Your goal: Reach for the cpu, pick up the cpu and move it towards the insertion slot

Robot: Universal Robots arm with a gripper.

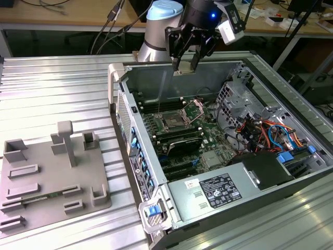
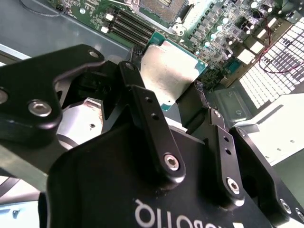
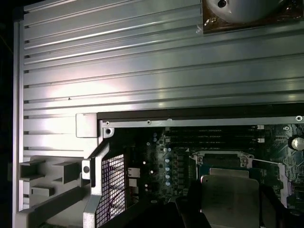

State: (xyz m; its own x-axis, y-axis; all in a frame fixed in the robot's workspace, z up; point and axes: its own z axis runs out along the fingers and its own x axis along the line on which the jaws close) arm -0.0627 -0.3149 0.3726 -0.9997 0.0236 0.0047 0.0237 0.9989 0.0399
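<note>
Ribbed metal counter point(image 1: 57, 88) carries open computer case point(image 1: 218, 208) and, close beside it, grey fixture tray point(image 1: 47, 182).

The exterior view looks down at an angle on the open computer case point(image 1: 218, 135) from some distance. Both wrist views look from above and much nearer; they share the motherboard point(image 2: 209, 23) point(image 3: 175, 156) inside that case with the exterior view.

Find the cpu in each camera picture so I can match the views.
Exterior view: cpu held in the pincer, above the open computer case's back wall.
Second wrist view: cpu mid-frame between the black fingers.
First wrist view: cpu at the lower edge.
Shared landmark: the insertion slot.
</note>
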